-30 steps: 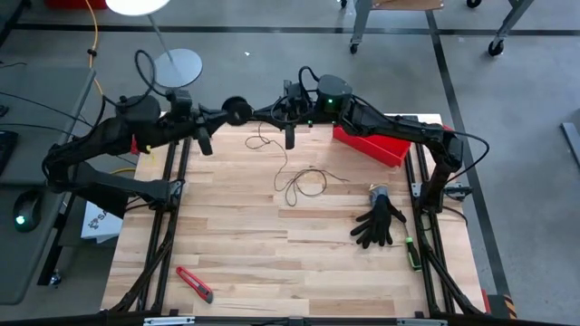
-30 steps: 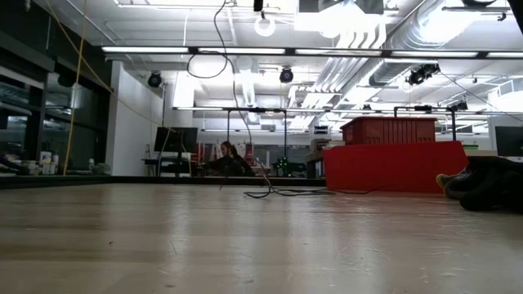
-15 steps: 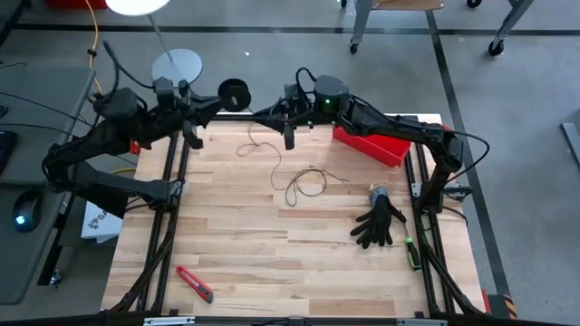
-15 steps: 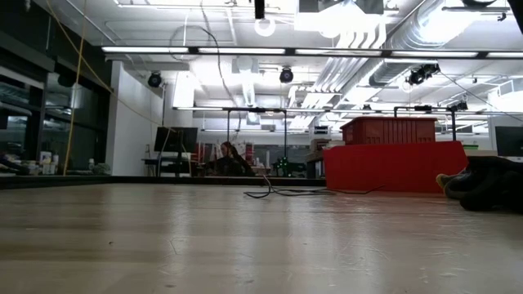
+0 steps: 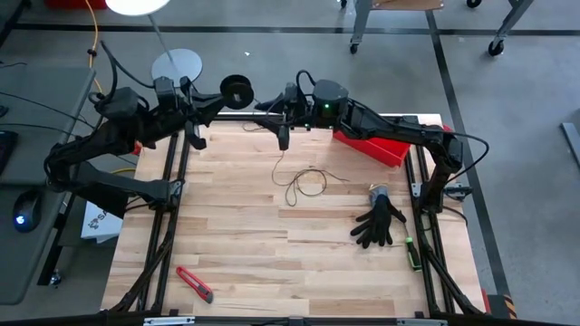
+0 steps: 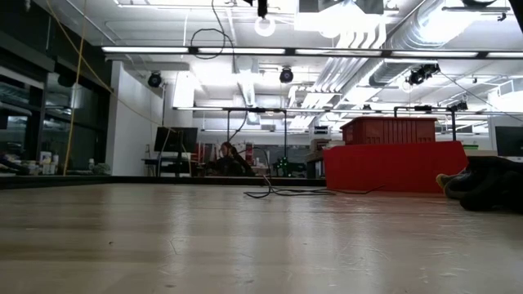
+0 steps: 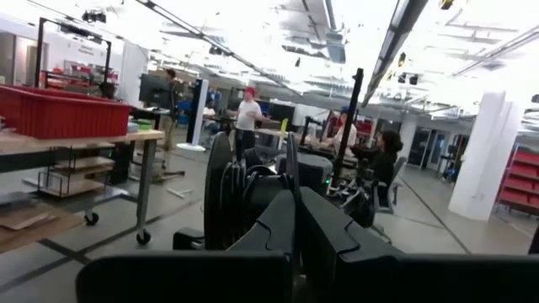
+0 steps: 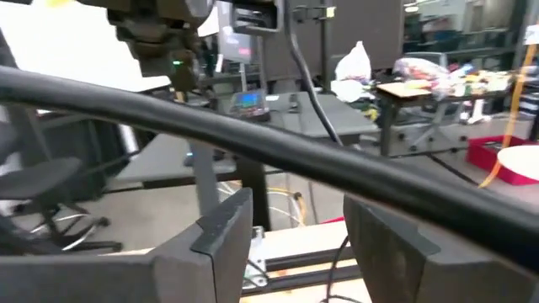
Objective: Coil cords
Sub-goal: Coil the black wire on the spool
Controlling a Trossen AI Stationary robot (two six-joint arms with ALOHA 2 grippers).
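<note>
- Right gripper (image 5: pixel 282 139) hangs over the back edge of the wooden table (image 5: pixel 236 263); fingers (image 8: pixel 221 225) stand apart with nothing between them.
- Left gripper (image 5: pixel 221 98) is raised just beyond that same back edge, jaws closed on the black spool (image 5: pixel 235 90); the left wrist view shows the spool (image 7: pixel 229 198) edge-on, pinched at the fingertips.
- Thin cord (image 5: pixel 302 186) lies on the table in a loose loop, a little in from the back edge and below the right gripper; a strand runs up from it toward that gripper.
- Low view: cord (image 6: pixel 274 193) lies flat on the boards, in front of the red bin (image 6: pixel 392 166).
- Red bin (image 5: pixel 372 145) sits at the table's back right corner.
- Black glove (image 5: pixel 378 222) lies nearer the right edge, a red box cutter (image 5: pixel 194 283) near the front left.
</note>
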